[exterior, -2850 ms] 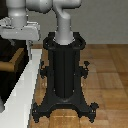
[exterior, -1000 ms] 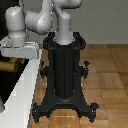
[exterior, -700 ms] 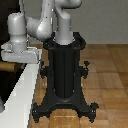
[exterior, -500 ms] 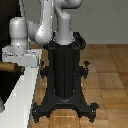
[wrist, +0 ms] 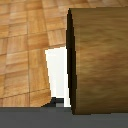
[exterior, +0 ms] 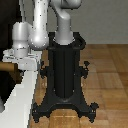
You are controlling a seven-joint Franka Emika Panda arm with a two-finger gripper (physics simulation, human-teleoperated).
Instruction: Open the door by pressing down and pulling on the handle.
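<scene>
Wrist view: handle close beneath gripper.

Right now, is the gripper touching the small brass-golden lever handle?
Cannot tell. Exterior view: the gripper overlaps the handle, too blurred to show contact; wrist view shows no fingers.

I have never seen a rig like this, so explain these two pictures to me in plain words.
This is a simulated scene. The white jointed machine is a robot arm standing on a black pedestal on a wooden floor.

The exterior view looks at the whole scene from outside. At its left are a very dark door in a white frame and a brass handle, with the arm's end just above it.

The wrist view comes from a camera on the arm's end. The big brown cylinder filling it is that handle seen very close.

The fingers are not visible, so I cannot tell whether anything is held.
</scene>
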